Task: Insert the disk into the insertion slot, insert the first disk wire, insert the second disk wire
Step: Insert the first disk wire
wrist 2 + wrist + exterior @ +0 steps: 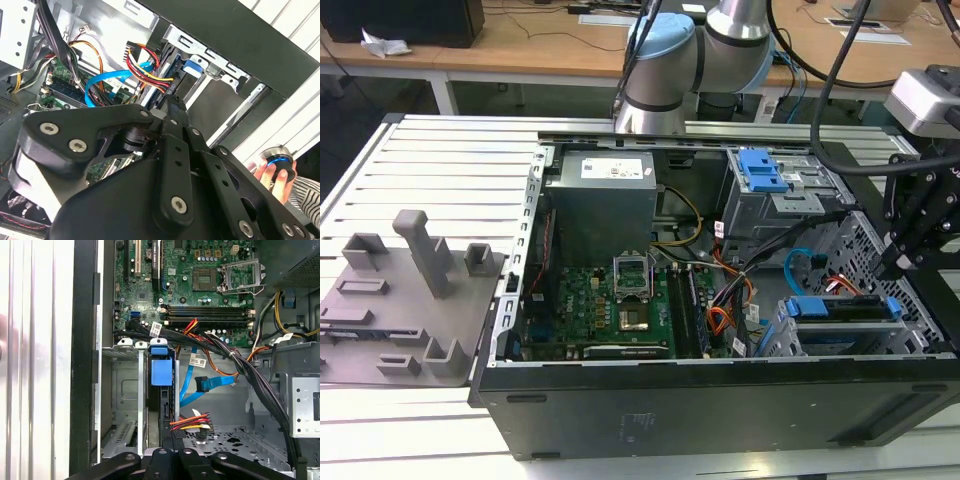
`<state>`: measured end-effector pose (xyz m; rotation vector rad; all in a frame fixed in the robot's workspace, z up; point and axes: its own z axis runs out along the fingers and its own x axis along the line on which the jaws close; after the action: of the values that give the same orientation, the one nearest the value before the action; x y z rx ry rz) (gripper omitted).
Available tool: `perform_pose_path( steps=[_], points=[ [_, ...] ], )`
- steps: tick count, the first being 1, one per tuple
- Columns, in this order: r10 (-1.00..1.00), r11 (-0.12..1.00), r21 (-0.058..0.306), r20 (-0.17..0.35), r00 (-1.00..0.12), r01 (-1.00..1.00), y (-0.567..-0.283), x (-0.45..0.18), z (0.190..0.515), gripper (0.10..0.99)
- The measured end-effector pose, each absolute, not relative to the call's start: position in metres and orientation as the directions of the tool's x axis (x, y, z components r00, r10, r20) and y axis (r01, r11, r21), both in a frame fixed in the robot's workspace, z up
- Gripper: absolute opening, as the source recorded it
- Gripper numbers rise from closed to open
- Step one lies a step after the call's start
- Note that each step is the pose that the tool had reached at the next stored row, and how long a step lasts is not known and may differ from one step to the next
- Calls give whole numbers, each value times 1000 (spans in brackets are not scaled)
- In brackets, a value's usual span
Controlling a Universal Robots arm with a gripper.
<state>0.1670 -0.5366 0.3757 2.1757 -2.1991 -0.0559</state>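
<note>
The disk (845,309) stands on edge in its blue carrier, lowered into the insertion slot (782,338), a low silver cage at the case's corner on the exterior view's right. My gripper (897,268) comes down on the disk's outer end and is shut empty. In the first wrist view the carrier's blue tab (161,371) lies straight ahead of the fingertips (161,455), inside the cage (125,405). The second disk wire (189,390), light blue and looped, hangs loose beside the disk, its dark plug (202,384) free. It also curves in the second wrist view (107,79).
A red, yellow and black wire bundle (192,422) with its plug lies close to the disk's outer end. A taller grey bay with blue latch (765,170) stands behind the slot. A grey fixture plate (400,300) lies beside the case. A person's hand (275,172) holds a round device.
</note>
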Motion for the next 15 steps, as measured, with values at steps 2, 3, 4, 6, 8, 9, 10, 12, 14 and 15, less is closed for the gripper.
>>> perform_pose_path(
  steps=[2,3,4,6,8,9,10,12,14,15],
  points=[
    [-1000,11,59,8,-10,-998,-537,167,376,106],
    [-1000,11,59,8,-10,-998,-537,167,376,106],
    [-1000,11,59,8,-10,-998,-537,167,376,106],
    [-1000,11,59,8,-10,-998,-537,167,376,106],
    [-1000,11,59,8,-10,-998,-537,167,376,106],
    [-1000,11,59,8,-10,-998,-537,166,376,106],
    [-1000,11,59,8,-10,-998,-537,164,376,106],
    [-1000,11,59,8,-10,-998,-537,161,376,106],
    [-1000,11,59,8,-10,-998,-537,156,376,106],
    [-1000,11,59,8,-10,-998,-537,151,376,106]
  ],
)
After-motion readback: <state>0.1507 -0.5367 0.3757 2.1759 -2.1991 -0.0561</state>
